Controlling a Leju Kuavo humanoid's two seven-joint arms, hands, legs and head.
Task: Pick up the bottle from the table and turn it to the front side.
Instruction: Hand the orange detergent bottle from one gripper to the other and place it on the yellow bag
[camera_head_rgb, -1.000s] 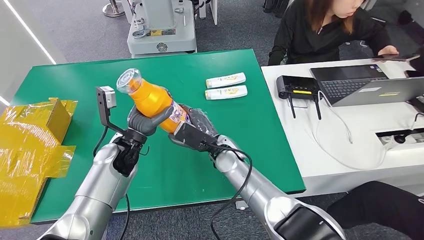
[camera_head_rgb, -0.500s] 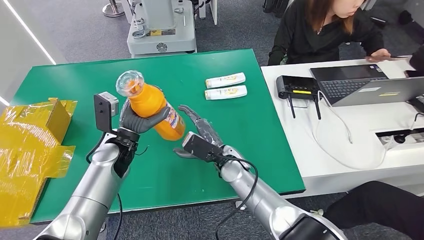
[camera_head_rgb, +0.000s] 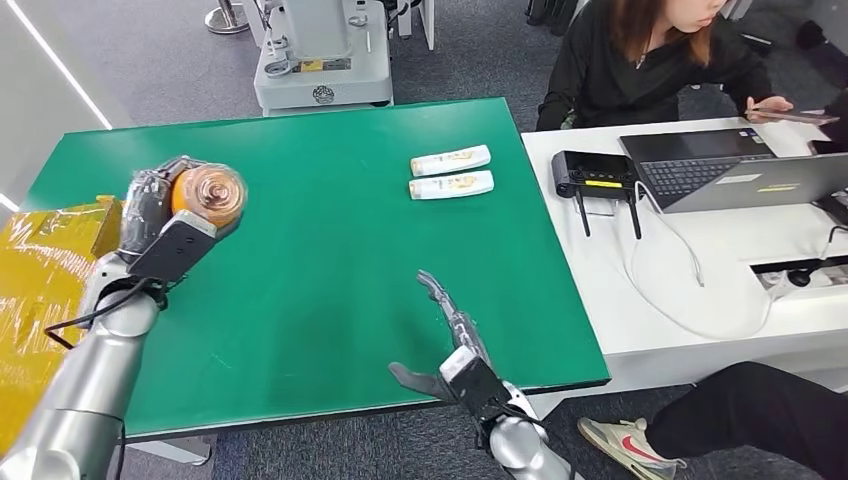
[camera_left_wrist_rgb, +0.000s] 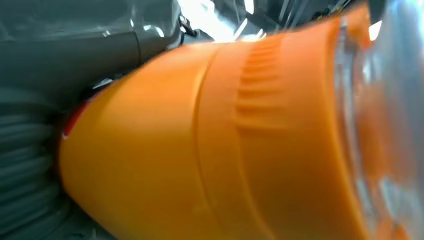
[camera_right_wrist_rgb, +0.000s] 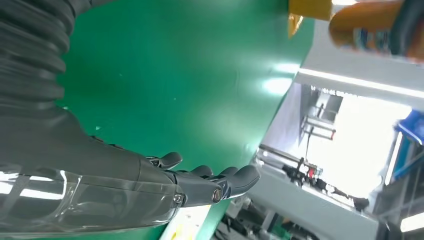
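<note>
My left hand (camera_head_rgb: 150, 205) grips the orange bottle (camera_head_rgb: 207, 194) above the left part of the green table (camera_head_rgb: 330, 250), its clear cap end pointing toward the camera. Up close in the left wrist view the orange bottle (camera_left_wrist_rgb: 210, 145) sits against my left hand (camera_left_wrist_rgb: 70, 55), its clear cap at the frame edge. My right hand (camera_head_rgb: 450, 335) is open near the table's front edge, fingers stretched out, holding nothing. In the right wrist view the right hand (camera_right_wrist_rgb: 150, 180) hovers over the green surface, and the bottle (camera_right_wrist_rgb: 370, 25) appears far off.
Two small white tubes (camera_head_rgb: 452, 172) lie at the table's back right. Yellow wrapped packaging (camera_head_rgb: 50, 270) sits at the left edge. A white desk (camera_head_rgb: 700, 240) with a laptop and router stands to the right, where a person (camera_head_rgb: 650, 50) sits.
My right hand let go of the bottle and drew back to the front edge. My left hand carried the bottle leftward and turned it so the cap faces the camera.
</note>
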